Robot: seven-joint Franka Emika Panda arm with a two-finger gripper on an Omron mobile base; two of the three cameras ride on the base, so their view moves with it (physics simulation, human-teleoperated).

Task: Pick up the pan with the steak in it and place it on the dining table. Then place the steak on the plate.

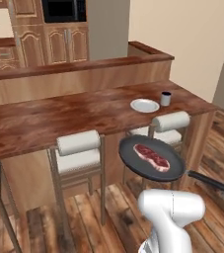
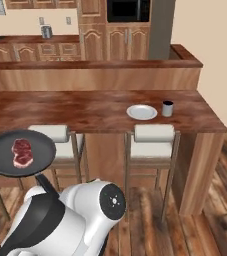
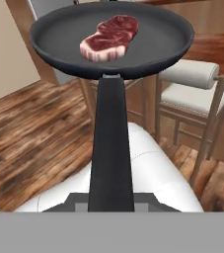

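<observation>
The dark pan (image 1: 133, 150) hangs in the air in front of the dining table (image 1: 59, 118), higher than its top, with the red steak (image 1: 151, 157) lying flat in it. My gripper (image 3: 111, 201) is shut on the end of the pan's long black handle (image 3: 111, 143). In the hand view the pan (image 3: 153, 34) is level and the steak (image 3: 108, 37) sits near its middle. The white plate (image 1: 144, 105) rests on the table toward its right end. From the right base the pan (image 2: 40, 150) and steak (image 2: 22, 152) are at the far left, and the plate (image 2: 141, 111) is on the table (image 2: 85, 110).
A small grey cup (image 1: 166, 98) stands just right of the plate. Two white-cushioned stools (image 1: 79, 148) (image 1: 170, 126) stand against the table's near side, close to the pan. A raised wooden ledge (image 1: 84, 66) runs behind the table. Wooden floor lies below.
</observation>
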